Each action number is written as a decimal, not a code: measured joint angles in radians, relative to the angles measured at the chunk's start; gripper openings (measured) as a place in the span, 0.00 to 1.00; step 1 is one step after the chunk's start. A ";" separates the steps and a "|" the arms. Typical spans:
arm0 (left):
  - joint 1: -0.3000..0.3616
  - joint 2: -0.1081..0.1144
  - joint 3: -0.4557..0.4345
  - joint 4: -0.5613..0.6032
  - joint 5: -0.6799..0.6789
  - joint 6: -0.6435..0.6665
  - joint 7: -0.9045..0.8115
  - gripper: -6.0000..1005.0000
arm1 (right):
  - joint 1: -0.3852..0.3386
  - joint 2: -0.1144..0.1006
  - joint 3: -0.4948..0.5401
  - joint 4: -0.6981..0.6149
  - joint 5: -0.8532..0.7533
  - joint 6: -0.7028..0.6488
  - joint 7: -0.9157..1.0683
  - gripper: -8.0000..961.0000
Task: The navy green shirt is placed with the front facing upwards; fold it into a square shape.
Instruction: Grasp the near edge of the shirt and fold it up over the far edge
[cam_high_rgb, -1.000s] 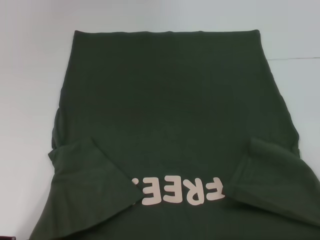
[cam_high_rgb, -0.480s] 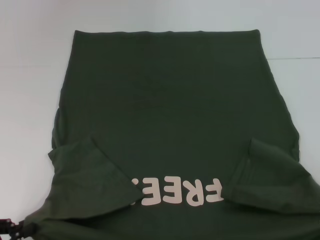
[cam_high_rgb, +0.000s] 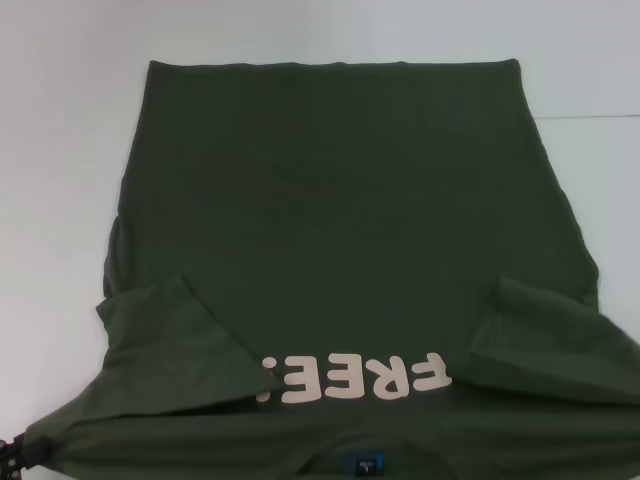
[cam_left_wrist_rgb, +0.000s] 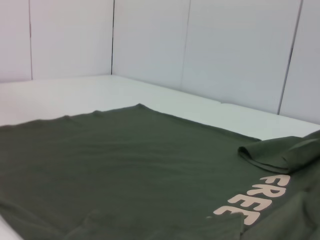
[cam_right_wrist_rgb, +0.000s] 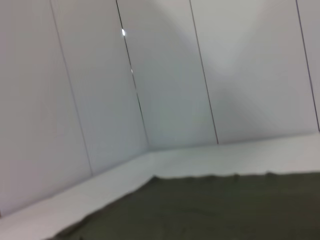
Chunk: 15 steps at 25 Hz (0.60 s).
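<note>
Soft shirt, collar edge nearest you, both sleeves folded in.

Your left gripper (cam_high_rgb: 12, 455) shows only at the near-left corner, against the shoulder of the navy green shirt (cam_high_rgb: 340, 230); its fingers can't be told, and the right gripper isn't visible. The shirt lies face-up on the white table (cam_high_rgb: 60, 150). It should be light and limp, so grip both near shoulder corners. The far hem looks flat.
</note>
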 joint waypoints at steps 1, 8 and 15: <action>0.000 0.000 -0.003 -0.001 -0.002 0.003 0.004 0.05 | 0.001 0.000 0.006 0.003 0.000 -0.011 -0.003 0.03; 0.001 0.000 -0.015 -0.022 -0.034 0.008 0.011 0.05 | 0.007 -0.008 0.020 0.052 0.013 -0.034 -0.012 0.03; -0.001 0.001 -0.041 -0.027 -0.039 0.002 0.008 0.06 | 0.006 -0.010 0.026 0.072 0.059 -0.036 -0.018 0.03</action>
